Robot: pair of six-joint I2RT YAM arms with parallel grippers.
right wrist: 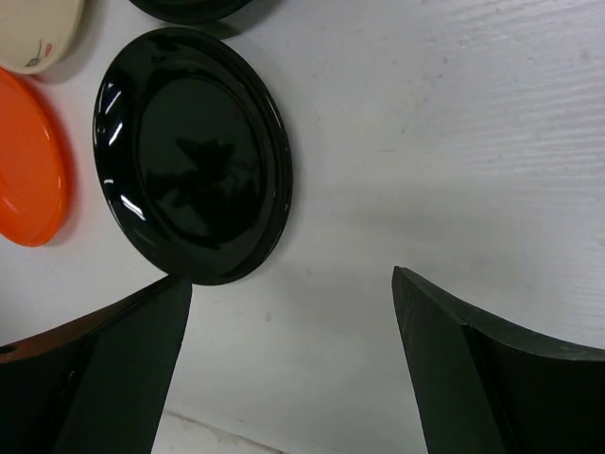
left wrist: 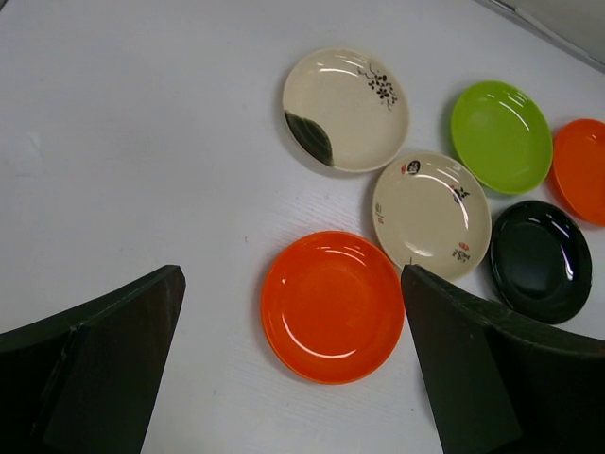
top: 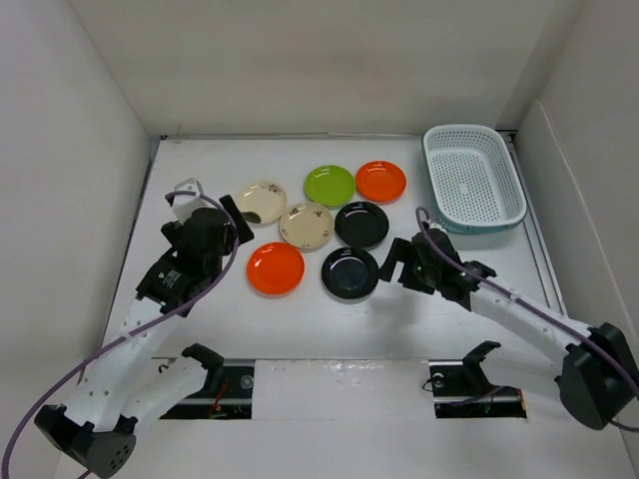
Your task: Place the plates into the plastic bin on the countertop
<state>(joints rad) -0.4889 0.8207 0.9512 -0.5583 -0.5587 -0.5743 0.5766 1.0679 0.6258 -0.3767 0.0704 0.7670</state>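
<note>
Several small round plates lie together on the white countertop (top: 200, 329). They are two cream ones (top: 262, 203) (top: 306, 226), a lime green one (top: 329, 185), two orange ones (top: 380, 181) (top: 276, 267) and two black ones (top: 361, 224) (top: 350, 273). The plastic bin (top: 473, 178) stands at the back right with nothing in it. My left gripper (left wrist: 293, 317) is open just left of the near orange plate (left wrist: 333, 305), which lies ahead between its fingers. My right gripper (right wrist: 293, 317) is open over bare counter, just right of the near black plate (right wrist: 192, 154).
White walls close in the counter on the left, back and right. A metal rail (top: 329, 384) with the arm bases runs along the near edge. A purple cable (top: 519, 299) trails along the right arm.
</note>
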